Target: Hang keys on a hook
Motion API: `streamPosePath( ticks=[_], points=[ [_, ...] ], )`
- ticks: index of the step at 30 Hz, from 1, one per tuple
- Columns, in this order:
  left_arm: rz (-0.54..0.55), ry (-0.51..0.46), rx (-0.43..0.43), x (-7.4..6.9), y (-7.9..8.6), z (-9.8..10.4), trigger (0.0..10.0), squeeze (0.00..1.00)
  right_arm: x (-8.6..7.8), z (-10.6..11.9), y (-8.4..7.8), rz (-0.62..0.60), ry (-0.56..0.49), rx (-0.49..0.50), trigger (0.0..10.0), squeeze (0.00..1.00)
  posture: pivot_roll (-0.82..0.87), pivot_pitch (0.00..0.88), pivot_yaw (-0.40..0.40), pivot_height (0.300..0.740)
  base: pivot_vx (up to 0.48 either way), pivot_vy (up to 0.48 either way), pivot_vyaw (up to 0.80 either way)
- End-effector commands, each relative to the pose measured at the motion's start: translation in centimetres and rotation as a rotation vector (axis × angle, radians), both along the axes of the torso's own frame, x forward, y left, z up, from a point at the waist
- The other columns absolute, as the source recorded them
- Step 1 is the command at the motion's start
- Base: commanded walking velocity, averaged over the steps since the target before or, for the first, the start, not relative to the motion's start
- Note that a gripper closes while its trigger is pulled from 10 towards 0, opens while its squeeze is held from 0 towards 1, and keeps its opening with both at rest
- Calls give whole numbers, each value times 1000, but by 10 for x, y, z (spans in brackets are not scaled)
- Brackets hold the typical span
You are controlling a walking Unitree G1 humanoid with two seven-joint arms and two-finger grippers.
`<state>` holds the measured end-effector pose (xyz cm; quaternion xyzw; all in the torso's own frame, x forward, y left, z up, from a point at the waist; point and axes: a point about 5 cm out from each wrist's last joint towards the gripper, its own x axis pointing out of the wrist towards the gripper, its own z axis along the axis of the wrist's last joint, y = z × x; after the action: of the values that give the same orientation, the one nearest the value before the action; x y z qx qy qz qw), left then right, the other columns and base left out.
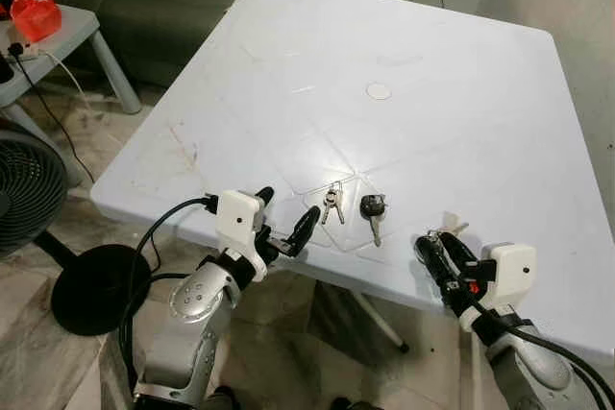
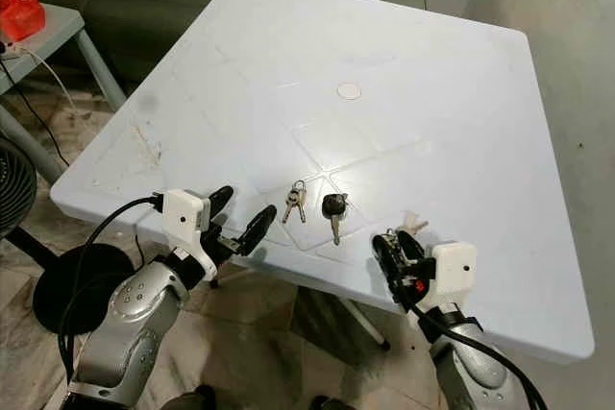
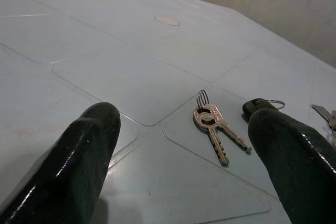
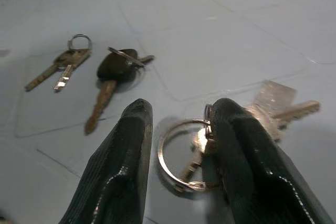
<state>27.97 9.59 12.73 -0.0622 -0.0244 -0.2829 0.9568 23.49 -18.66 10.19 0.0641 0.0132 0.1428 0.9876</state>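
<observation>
Three key sets near the front edge of the white plastic table [image 1: 461,74].
Left gripper [image 1: 285,218] wide open, empty, at the edge just short of the paired silver keys [image 1: 332,203]; black-headed key [image 1: 374,211] beside them. Right gripper [image 4: 178,156] slightly parted, fingers straddling the steel ring of the silver key bunch [image 4: 262,114], not clamped. Table beyond is bare.

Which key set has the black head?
The middle one, a single key with a black head. The pair to its left is plain metal, and so is the ringed bunch at the right hand.
</observation>
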Motion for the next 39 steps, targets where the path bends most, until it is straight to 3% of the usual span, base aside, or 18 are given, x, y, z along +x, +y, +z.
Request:
streamPosePath(
  ticks=[1, 11, 19, 39],
  points=[
    [-4, 6, 5, 0, -1, -2, 10000, 0, 0, 1, 2, 7, -1, -14, 10000, 0, 66, 208, -52, 740, 0, 0, 0],
    [0, 7, 7, -1, 0, -2, 10000, 0, 3, 0, 9, -4, 7, -14, 10000, 0, 71, 209, -54, 740, 0, 0, 0],
    [2, 6, 5, -1, 0, -1, 10000, 0, 9, 0, 7, -85, -4, -71, 10000, 0, 75, 206, -56, 740, 0, 0, 0],
    [0, 6, 4, -2, 0, -2, 10000, 0, 8, -8, 8, -122, 44, -126, 10000, 0, 76, 199, -58, 740, 0, 0, 0]
  ],
)
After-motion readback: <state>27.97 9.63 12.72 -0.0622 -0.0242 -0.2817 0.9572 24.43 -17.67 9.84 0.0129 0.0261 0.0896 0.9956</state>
